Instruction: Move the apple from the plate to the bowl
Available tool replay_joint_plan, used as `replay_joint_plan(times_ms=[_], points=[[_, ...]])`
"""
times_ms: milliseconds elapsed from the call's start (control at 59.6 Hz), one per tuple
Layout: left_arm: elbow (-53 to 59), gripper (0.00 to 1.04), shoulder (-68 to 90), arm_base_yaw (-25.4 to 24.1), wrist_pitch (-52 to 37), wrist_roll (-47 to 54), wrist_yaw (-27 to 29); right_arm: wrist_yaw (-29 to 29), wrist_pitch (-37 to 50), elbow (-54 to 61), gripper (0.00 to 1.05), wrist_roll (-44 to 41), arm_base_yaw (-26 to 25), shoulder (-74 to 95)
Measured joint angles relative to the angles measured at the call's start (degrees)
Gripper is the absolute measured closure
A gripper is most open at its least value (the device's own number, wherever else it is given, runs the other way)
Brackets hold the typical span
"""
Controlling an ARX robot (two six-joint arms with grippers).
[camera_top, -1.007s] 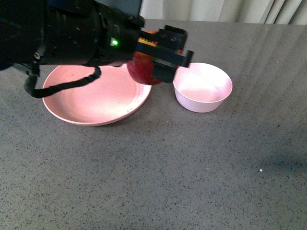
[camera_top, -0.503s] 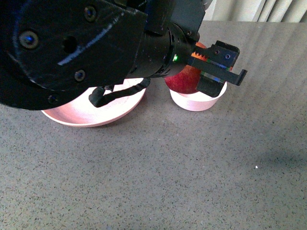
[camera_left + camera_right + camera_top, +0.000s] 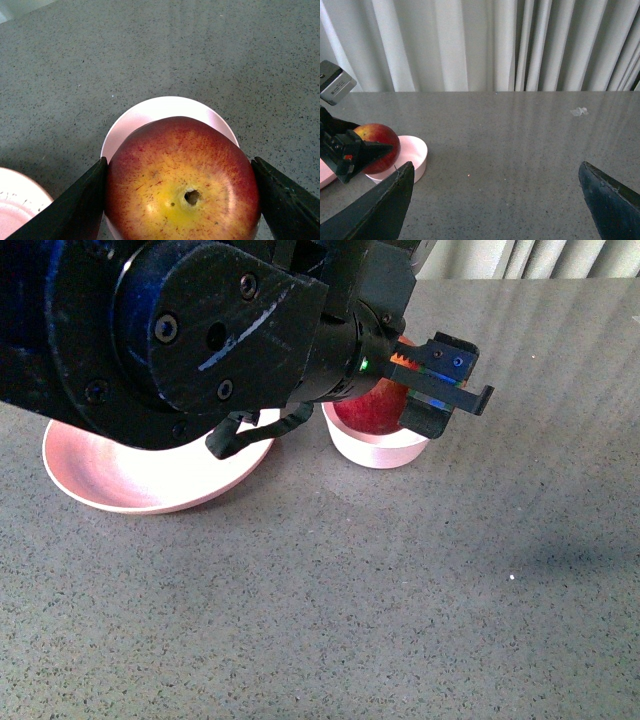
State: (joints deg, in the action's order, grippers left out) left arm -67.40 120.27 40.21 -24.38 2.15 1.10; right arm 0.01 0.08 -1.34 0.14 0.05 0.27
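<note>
Apple (image 3: 182,187) held between left pincer (image 3: 179,161) fingers, over bowl (image 3: 150,107).

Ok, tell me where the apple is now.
In the front view the apple is upper middle, held between the left fingers at the mouth of the bowl, just right of the plate.

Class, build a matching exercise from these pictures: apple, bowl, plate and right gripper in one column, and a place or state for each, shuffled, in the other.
1 apple
2 bowl
3 plate
4 right gripper

A open, holding nothing
B clamped by the left gripper
C partly hidden by the left arm in the front view
D beneath the apple

Pairs: 1-B, 2-D, 3-C, 4-A
</note>
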Motion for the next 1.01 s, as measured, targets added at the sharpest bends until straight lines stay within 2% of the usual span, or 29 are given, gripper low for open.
replay_joint_plan(times_ms=[554,1007], points=[[-5.8,0.30,4.1,0.9,1.9,1.0,0.4,0.0,0.0,0.0,0.09,0.0,0.0,0.0],[-5.9,0.30,4.5,0.9,1.4,1.3,-1.1,0.0,0.0,0.0,0.09,0.0,0.0,0.0]])
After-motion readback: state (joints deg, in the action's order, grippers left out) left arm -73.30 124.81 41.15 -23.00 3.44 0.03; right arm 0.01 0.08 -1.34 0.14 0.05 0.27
